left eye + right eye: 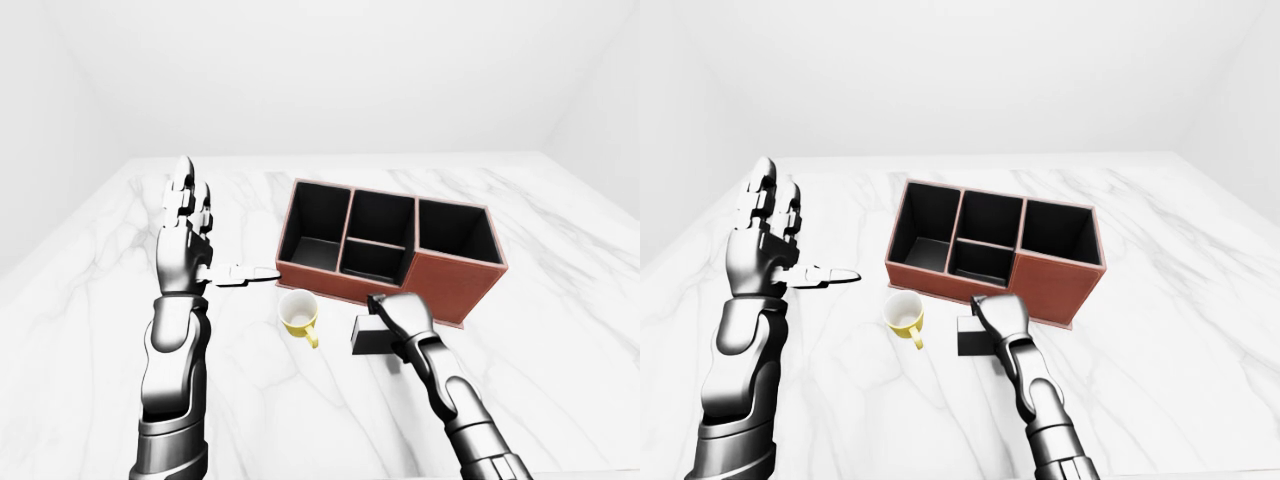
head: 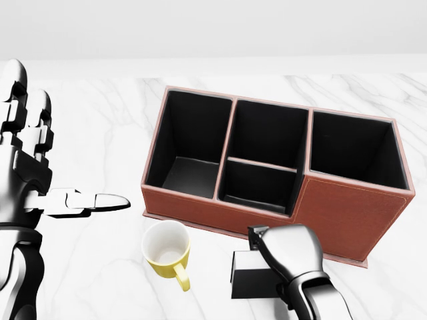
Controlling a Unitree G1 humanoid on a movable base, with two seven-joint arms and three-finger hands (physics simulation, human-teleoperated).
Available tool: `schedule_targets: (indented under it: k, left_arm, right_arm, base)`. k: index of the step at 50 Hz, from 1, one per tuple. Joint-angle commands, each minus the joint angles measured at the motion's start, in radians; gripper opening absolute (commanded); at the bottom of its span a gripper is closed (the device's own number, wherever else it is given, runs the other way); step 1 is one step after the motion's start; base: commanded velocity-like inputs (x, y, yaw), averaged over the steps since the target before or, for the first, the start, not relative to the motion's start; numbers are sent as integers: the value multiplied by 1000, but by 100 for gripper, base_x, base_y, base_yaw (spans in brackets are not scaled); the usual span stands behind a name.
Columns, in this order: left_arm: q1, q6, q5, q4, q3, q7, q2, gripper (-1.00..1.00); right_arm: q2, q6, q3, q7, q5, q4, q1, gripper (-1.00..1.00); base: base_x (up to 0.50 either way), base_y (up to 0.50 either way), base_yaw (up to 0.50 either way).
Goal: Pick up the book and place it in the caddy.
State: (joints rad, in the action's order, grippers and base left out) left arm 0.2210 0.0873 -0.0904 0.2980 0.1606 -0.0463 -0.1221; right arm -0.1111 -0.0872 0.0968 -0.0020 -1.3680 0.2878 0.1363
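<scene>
The black book (image 2: 248,281) lies flat on the white marble table (image 2: 100,133), just below the caddy in the head view. My right hand (image 2: 265,243) rests on top of it, fingers curled down over its upper edge and covering its right part. The caddy (image 2: 347,213) is a brown leather box with several black-lined compartments, all seemingly bare inside. My left hand (image 2: 47,160) is held up at the left edge, well away from book and caddy. Its fingers point upward and its thumb sticks out to the right, holding nothing.
A yellow mug (image 2: 167,250) with a white inside stands to the left of the book, close below the caddy's left compartment. White walls (image 1: 320,80) bound the table at the top of the left-eye view.
</scene>
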Motion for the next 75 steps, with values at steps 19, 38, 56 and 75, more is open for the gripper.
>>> schedule_targets:
  k: [19, 38, 56, 75]
  left_arm:
    - [-14, 0, 0, 38, 7, -5, -1, 100]
    - [-11, 0, 7, 70, 2, -2, -2, 100]
    - [-17, 0, 14, 73, 5, -8, 0, 100]
    - [-9, 0, 20, 79, -2, -8, 3, 100]
  right_arm:
    - [3, 0, -18, 217, 185, -425, -219, -100]
    - [30, 0, -103, 508, 368, -747, -115, -100]
    - [8, 167, -116, 680, 439, -889, 84, -100]
    - [-51, 175, -128, 659, 453, -671, 424, -100]
  base:
    - [0, 0, 0]
    - [0, 0, 0]
    - [0, 0, 0]
    - [0, 0, 0]
